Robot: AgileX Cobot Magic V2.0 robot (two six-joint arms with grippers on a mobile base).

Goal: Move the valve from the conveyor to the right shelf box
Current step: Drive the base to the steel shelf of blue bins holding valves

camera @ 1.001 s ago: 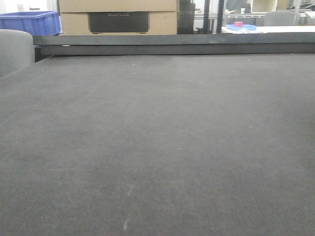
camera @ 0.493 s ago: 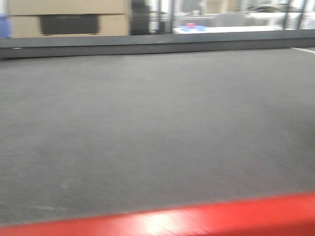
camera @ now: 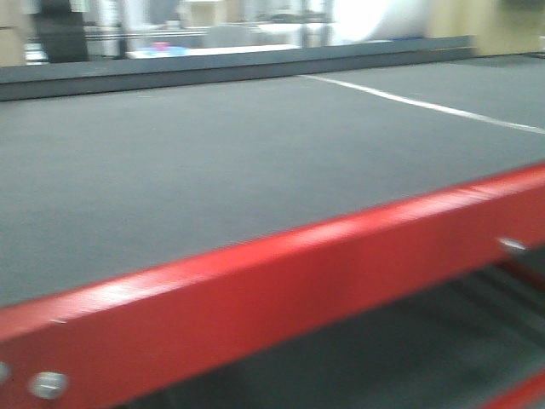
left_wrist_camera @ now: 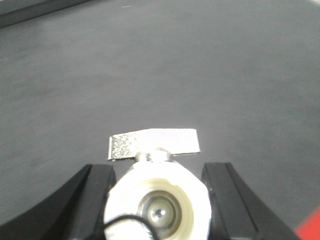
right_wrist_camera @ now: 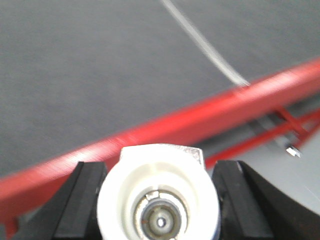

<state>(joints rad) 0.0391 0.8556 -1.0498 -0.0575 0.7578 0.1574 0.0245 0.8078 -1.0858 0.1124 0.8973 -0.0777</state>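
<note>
In the left wrist view my left gripper (left_wrist_camera: 157, 186) is shut on a white valve (left_wrist_camera: 159, 210) with a flat silver handle (left_wrist_camera: 154, 143) on top, held above the dark grey conveyor belt (left_wrist_camera: 150, 65). In the right wrist view my right gripper (right_wrist_camera: 159, 182) is shut on a second white valve (right_wrist_camera: 150, 170), held over the conveyor's red front beam (right_wrist_camera: 165, 125). Black fingers (left_wrist_camera: 92, 200) (right_wrist_camera: 82, 200) press each valve from both sides. The front view shows mainly the belt (camera: 213, 162). Neither gripper shows there. No shelf is in view, and only an edge of a cardboard box shows at the far left.
A red metal beam (camera: 281, 290) edges the belt's near side, with a lower level beneath it (camera: 409, 341). A white line (camera: 426, 104) crosses the belt at the right. A dark rail (camera: 213, 66) runs along the far edge, with blurred furniture behind it.
The front view has swung to the right and pulled back. The red beam has come into the frame and risen. The blue crate and most of the cardboard box have left the view.
</note>
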